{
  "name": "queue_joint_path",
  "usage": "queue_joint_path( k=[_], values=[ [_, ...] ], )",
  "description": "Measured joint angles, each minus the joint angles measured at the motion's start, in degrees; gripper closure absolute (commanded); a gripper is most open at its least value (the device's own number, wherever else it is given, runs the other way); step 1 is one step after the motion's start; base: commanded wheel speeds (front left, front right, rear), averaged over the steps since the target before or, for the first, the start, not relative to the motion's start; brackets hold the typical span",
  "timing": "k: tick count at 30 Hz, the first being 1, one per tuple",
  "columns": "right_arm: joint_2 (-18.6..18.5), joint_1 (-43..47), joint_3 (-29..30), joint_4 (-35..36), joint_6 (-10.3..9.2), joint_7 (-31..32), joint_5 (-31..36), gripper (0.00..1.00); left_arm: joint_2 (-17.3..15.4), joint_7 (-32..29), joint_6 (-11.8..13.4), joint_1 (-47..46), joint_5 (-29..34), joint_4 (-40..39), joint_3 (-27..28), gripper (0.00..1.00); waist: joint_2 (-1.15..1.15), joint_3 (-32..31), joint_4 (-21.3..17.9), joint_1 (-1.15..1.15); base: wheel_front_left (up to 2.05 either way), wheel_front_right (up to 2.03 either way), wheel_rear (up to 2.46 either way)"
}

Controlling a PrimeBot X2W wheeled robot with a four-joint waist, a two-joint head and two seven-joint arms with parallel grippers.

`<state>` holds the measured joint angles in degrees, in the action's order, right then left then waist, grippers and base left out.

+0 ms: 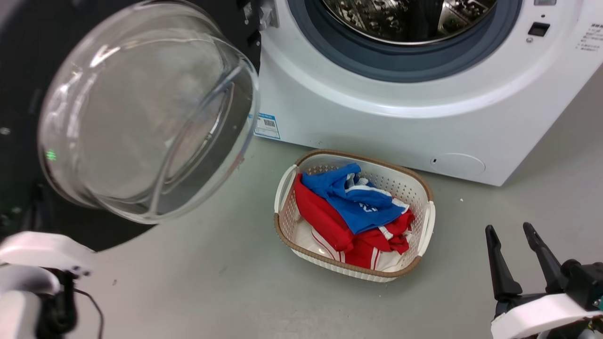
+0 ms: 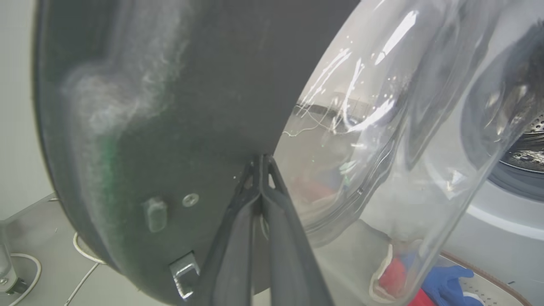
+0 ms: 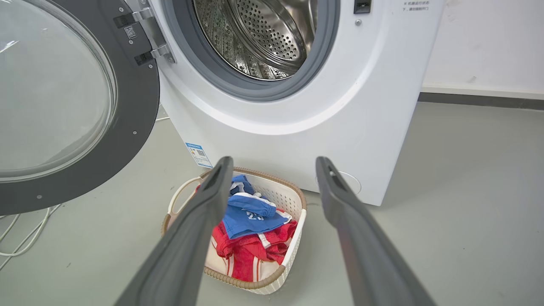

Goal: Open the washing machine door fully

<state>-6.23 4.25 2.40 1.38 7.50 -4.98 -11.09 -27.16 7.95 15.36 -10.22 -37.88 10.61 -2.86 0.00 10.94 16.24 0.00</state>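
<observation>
Left gripper (image 2: 260, 160) jaws pinched together, tips on the door (image 2: 170, 85) rim. I'd push slow and steady away from the drum (image 3: 263, 38). Right gripper (image 3: 272, 163) jaws gape wide.

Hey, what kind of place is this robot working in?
Most likely a laundry area, home or test room I cannot tell: a white front-loading washing machine with its door swung open, a steel drum, and a basket of red and blue clothes on grey floor.

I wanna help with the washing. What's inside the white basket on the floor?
Inside the basket lies a blue garment on top of red-and-white clothes. Anything beneath them is covered, so I cannot tell.
</observation>
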Motion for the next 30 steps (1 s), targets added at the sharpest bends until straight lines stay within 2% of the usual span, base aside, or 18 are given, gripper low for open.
queue_joint_path(
  k=[7,13,20,30],
  values=[
    [-0.5,-1.7,-0.4,-0.5,0.00,-0.2,-0.4,0.00,-4.1,-1.0,-2.3,-3.6,-2.5,5.5,3.4,1.00,0.00,1.7,-0.9,0.00,0.00,0.00,0.00],
    [-0.9,-2.3,-0.3,-1.1,0.00,-0.6,-0.6,0.00,-5.4,-0.6,-3.4,-5.7,-3.3,9.1,4.5,1.00,0.00,2.4,-1.4,0.00,0.00,0.00,0.00],
    [-1.3,-2.6,-0.1,-1.2,0.00,-0.8,-0.5,0.00,-5.0,0.9,-3.7,-6.8,-3.2,11.3,4.0,1.00,0.00,2.0,-1.2,0.00,0.00,0.00,0.00],
    [-0.5,-1.5,-0.1,-2.0,0.00,-0.9,-0.5,0.00,-0.7,4.6,-2.2,-1.1,-0.6,7.5,1.1,1.00,0.00,-1.5,-0.3,0.00,0.00,0.00,0.00]
  ],
)
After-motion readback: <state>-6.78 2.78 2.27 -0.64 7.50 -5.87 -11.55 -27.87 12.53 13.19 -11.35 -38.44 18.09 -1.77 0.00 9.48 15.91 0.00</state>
